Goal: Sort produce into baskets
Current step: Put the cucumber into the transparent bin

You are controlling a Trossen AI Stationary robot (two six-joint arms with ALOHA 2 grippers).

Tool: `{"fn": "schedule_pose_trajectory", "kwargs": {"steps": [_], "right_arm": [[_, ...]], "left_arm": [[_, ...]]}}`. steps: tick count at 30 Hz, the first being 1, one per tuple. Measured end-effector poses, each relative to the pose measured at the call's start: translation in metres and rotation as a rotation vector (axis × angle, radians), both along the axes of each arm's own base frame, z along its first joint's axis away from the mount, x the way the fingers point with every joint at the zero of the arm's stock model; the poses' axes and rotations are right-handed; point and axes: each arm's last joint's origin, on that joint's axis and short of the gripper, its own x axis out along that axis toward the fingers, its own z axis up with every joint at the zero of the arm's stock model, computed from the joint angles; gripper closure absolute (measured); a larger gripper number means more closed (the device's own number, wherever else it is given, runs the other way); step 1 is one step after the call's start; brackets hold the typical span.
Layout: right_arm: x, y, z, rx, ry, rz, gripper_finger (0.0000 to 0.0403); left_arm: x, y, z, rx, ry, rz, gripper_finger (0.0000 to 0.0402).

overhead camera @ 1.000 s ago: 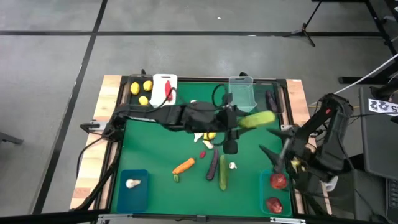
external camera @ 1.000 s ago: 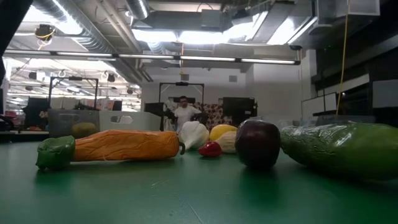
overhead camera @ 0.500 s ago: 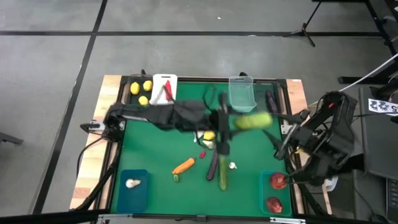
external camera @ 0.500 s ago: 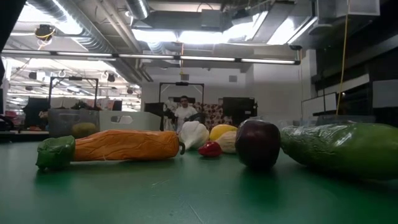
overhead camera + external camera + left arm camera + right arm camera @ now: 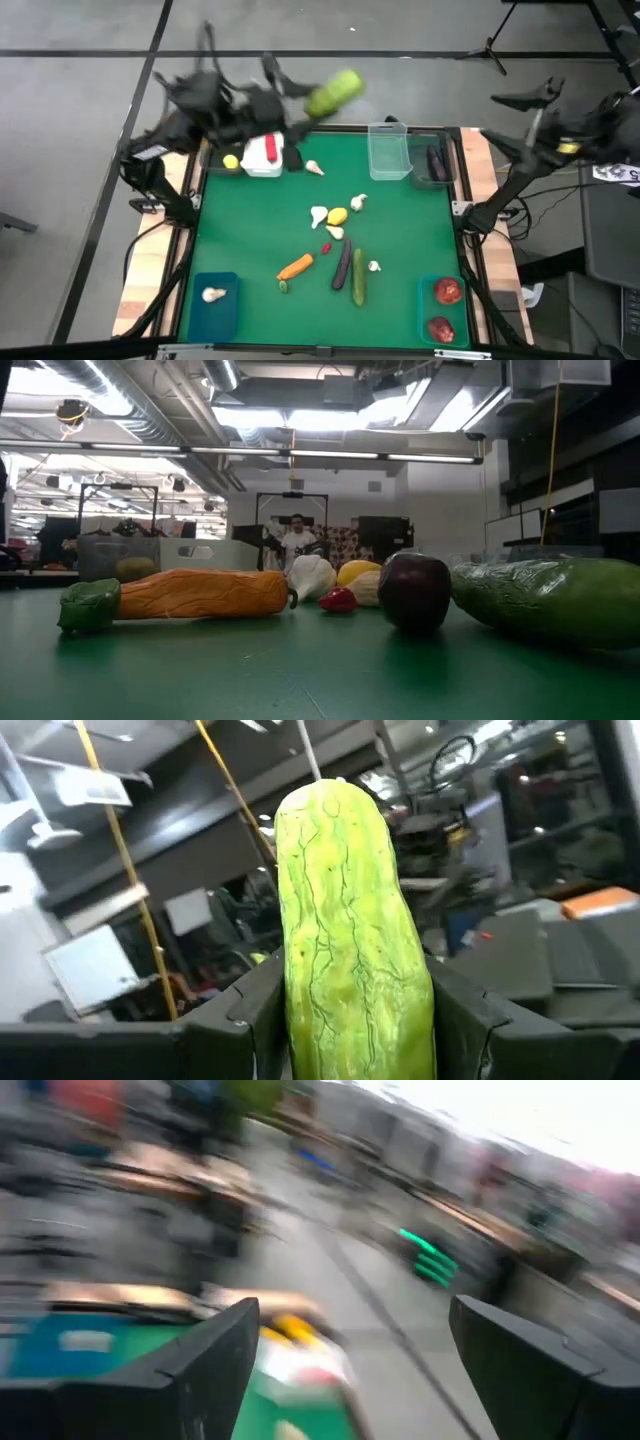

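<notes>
In the high view we see the left gripper (image 5: 300,100) raised over the upper left of the frame, above the far left corner of the green table (image 5: 250,230), its fingers closed partway on a pale green cucumber (image 5: 334,93). The left wrist view shows that cucumber (image 5: 350,930) standing upright between the two dark fingers (image 5: 245,1020), which press on its sides.

The right gripper (image 5: 520,115) hangs at the upper right of the high view, off the table's right edge, with its fingers spread wide and nothing between them; the right wrist view shows the same wide gap between its fingers (image 5: 180,1370).

On the table, near the upper left, sits a white rectangular plastic bin (image 5: 262,163) with a red chili (image 5: 271,150) in it, and a yellow lemon (image 5: 231,161) just beside it. A clear plastic bin (image 5: 389,152) stands at the top centre, with a dark bin (image 5: 437,163) holding a dark purple eggplant to its right. In the middle lie a second yellow lemon (image 5: 338,215) among white garlic bulbs (image 5: 319,215), and below them an orange carrot (image 5: 295,267), another dark purple eggplant (image 5: 343,265) and a dark green cucumber (image 5: 358,280). A teal-blue bin (image 5: 212,305) at the lower left holds one garlic bulb; another teal-blue bin (image 5: 440,300) at the lower right holds two round red fruits (image 5: 447,290).
</notes>
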Motion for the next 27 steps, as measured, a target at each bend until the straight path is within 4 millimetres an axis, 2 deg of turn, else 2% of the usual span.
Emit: {"fn": "schedule_pose_trajectory", "kwargs": {"steps": [4, 6, 9, 13, 16, 20, 22, 24, 27], "right_arm": [[-0.015, -0.010, 0.041, -0.055, -0.246, 0.387, 0.0077], [-0.022, -0.018, 0.048, -0.108, -0.329, 0.443, 0.0077], [-0.025, -0.021, 0.044, -0.125, -0.323, 0.437, 0.0077], [-0.001, 0.006, 0.013, -0.235, -0.128, 0.345, 0.0077], [0.007, 0.018, -0.019, -0.267, -0.059, 0.381, 0.0078], [-0.004, -0.001, -0.037, -0.183, -0.245, 0.325, 0.0094], [-0.003, 0.002, -0.046, -0.179, -0.351, 0.371, 0.0109], [0.007, 0.010, -0.068, -0.207, -0.347, 0.408, 0.0126], [0.034, 0.024, -0.103, -0.217, -0.311, 0.363, 0.0146]], "left_arm": [[-0.011, 0.018, 0.002, -0.024, 0.024, -0.018, 0.0235], [-0.013, 0.026, -0.002, -0.087, 0.060, -0.092, 0.0235], [-0.015, 0.033, -0.008, -0.163, 0.124, -0.222, 0.0235], [-0.005, 0.036, -0.020, -0.191, 0.191, -0.238, 0.0235], [0.009, 0.038, -0.033, -0.185, 0.207, -0.232, 0.0235], [0.007, 0.051, -0.035, -0.189, 0.177, -0.154, 0.0235], [-0.001, 0.056, -0.030, -0.207, 0.140, -0.130, 0.0235], [-0.006, 0.060, -0.027, -0.219, 0.123, -0.117, 0.0235], [-0.009, 0.062, -0.026, -0.242, 0.119, -0.116, 0.0235]]}}
